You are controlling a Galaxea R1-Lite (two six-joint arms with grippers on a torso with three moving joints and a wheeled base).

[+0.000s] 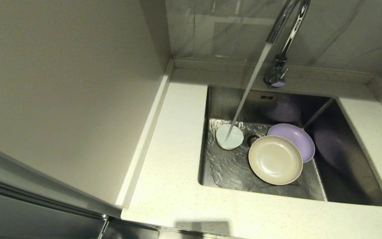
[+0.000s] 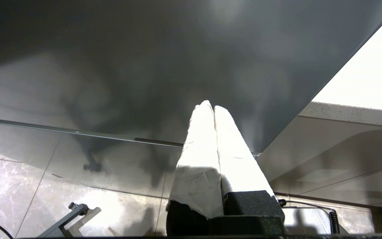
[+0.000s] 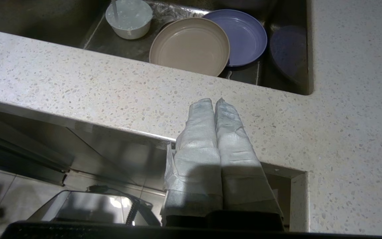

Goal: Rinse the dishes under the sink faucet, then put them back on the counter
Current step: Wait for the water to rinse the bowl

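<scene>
Dishes [image 1: 275, 159] crowd sink [image 1: 350, 166] floor; counter [image 1: 171, 166] rims it.

Looks like a home kitchen to me: steel sink [image 1: 343, 172] sunk into a speckled stone counter [image 1: 171, 172], chrome faucet [image 1: 282, 39] running, marbled wall tile [image 1: 337, 33] behind, dishes [image 1: 275, 159] in the basin.

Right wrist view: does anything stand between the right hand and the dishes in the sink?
Only the counter's front edge. The right hand is shut, low in front of it. The beige plate, overlapping the purple plate, and the white bowl under the running water lie uncovered in the sink.
</scene>
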